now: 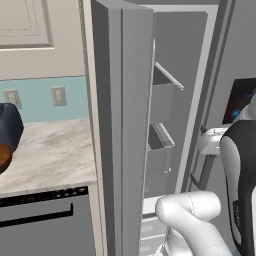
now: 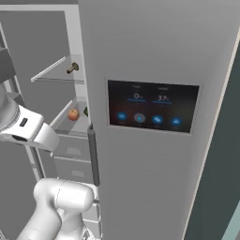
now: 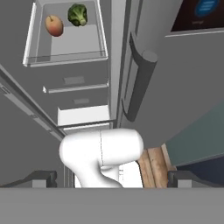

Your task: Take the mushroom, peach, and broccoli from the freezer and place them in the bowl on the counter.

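Note:
The freezer (image 2: 44, 42) stands open, its door (image 1: 122, 125) swung out to the left. A tiny brown mushroom (image 2: 72, 68) rests on an upper clear shelf. One shelf lower lie the orange-red peach (image 2: 73, 114) (image 3: 54, 25) and the dark green broccoli (image 3: 77, 14), side by side; the wider door's edge half hides the broccoli (image 2: 86, 111) in the right base view. My gripper (image 3: 112, 179) is open and holds nothing, well back from that shelf. A sliver of the reddish-brown bowl (image 1: 3, 158) shows on the beige counter (image 1: 50, 155) at the far left.
A dark blue toaster (image 1: 9, 125) stands behind the bowl. The wider grey door with its dark dispenser panel (image 2: 152, 107) and vertical handle (image 3: 140, 83) closes off the right. Grey bins (image 1: 161, 142) line the open door. Drawers (image 3: 74, 83) sit below the shelf.

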